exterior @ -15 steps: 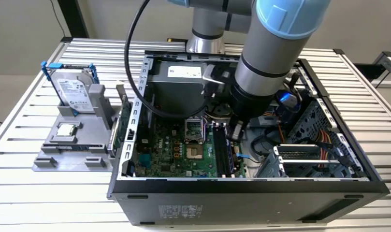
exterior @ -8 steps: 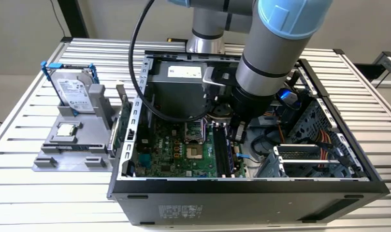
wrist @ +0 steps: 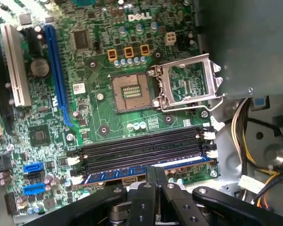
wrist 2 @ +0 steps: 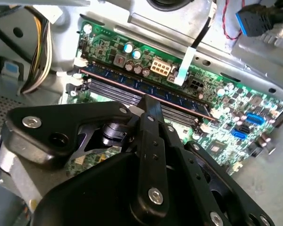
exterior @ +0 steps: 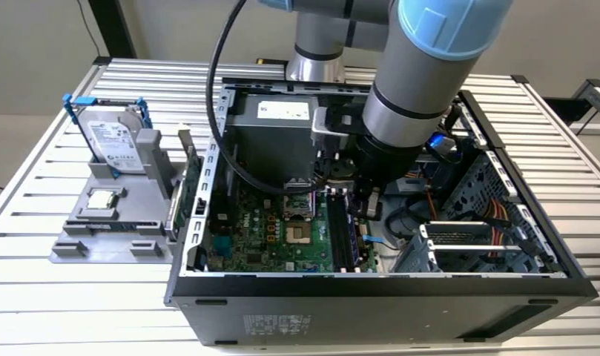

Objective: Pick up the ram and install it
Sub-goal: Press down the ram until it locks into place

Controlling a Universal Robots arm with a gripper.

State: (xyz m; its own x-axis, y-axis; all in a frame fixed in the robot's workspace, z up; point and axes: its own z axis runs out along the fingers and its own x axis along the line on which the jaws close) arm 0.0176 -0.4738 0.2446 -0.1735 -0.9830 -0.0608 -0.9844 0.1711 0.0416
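The ram (wrist: 114, 175) is a slim dark blue-green stick that sits along the outermost memory slot of the motherboard (wrist: 99, 117), inside the open computer case (exterior: 379, 285). In the second wrist view the ram (wrist 2: 179, 100) runs between the slot's white latches. My gripper (wrist: 155, 170) is shut, its two black fingers pressed together with the tips on the stick's top edge near its middle. In the exterior view the gripper (exterior: 364, 211) reaches down into the case over the memory slots.
Bare black memory slots (wrist: 141, 147) lie beside the ram. The CPU socket (wrist: 129, 92) stands with its metal latch frame raised. Cable bundles (wrist: 245, 136) hang beside the slots. Outside the case, a grey fixture (exterior: 107, 230) holds a silver hard drive (exterior: 112, 141) and a small CPU chip (exterior: 101, 199).
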